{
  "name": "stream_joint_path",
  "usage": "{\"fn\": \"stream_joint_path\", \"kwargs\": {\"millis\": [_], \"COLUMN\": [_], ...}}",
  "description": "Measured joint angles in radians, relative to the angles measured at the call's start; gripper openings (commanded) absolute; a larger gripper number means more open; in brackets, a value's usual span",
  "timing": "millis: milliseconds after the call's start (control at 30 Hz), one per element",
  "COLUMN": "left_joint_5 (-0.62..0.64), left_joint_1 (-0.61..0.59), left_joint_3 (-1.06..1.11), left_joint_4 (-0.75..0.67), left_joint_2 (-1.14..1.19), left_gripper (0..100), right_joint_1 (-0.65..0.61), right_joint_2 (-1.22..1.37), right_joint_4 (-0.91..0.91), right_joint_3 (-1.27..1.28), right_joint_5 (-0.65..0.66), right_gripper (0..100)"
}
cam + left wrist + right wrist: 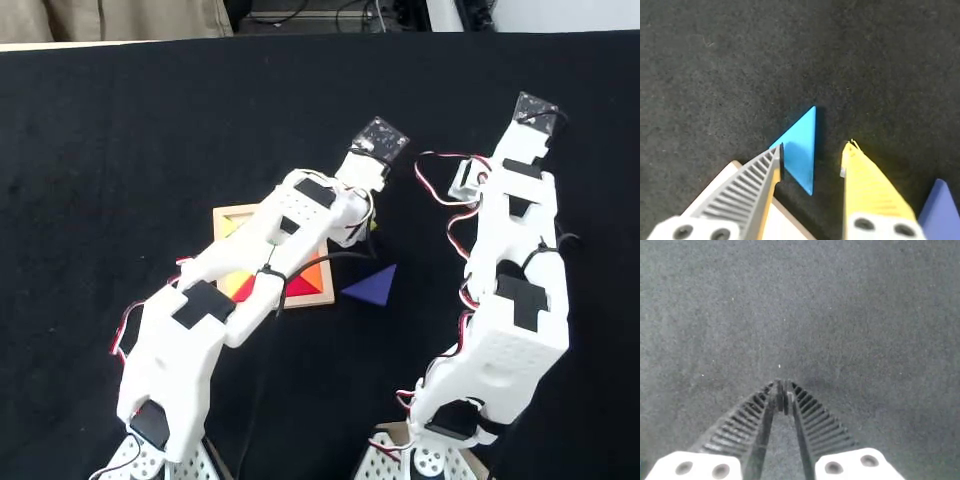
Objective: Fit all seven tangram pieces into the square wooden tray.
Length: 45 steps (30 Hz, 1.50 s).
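Black cloth [120, 150] under left claw [815, 146] spread over light-blue triangle [801, 152]; right claw [784, 390] pressed together, arm outstretched.

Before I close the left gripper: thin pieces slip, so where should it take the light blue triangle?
Probably come from straight above: the light blue triangle lies flat on the cloth. Pinch across its middle, long edge against opposite corner; the open left gripper straddles it roughly that way.
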Motion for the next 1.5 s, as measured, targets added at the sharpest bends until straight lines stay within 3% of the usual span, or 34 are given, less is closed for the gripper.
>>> {"fn": "stream_joint_path", "kwargs": {"millis": [300,633,833,1000,1500], "left_joint_5": [0.0,0.0,-0.015,-0.026,0.009], "left_joint_1": [-0.008,-0.008,-0.008,-0.008,-0.006], "left_joint_3": [-0.035,-0.195,-0.203,-0.203,-0.203], "left_joint_4": [-0.038,0.086,0.104,0.104,0.11], "left_joint_2": [0.049,0.138,0.14,0.14,0.14], "left_gripper": [20,20,20,14,14], "right_joint_1": [-0.003,-0.003,-0.003,-0.003,-0.003], "right_joint_2": [0.0,0.0,0.0,0.0,0.0], "right_joint_4": [0.0,0.0,0.0,0.0,0.0], "right_joint_3": [0.0,0.0,0.0,0.0,0.0], "right_joint_5": [0.0,0.0,0.0,0.0,0.0], "right_gripper": [1.1,1.1,1.1,1.1,1.1]}}
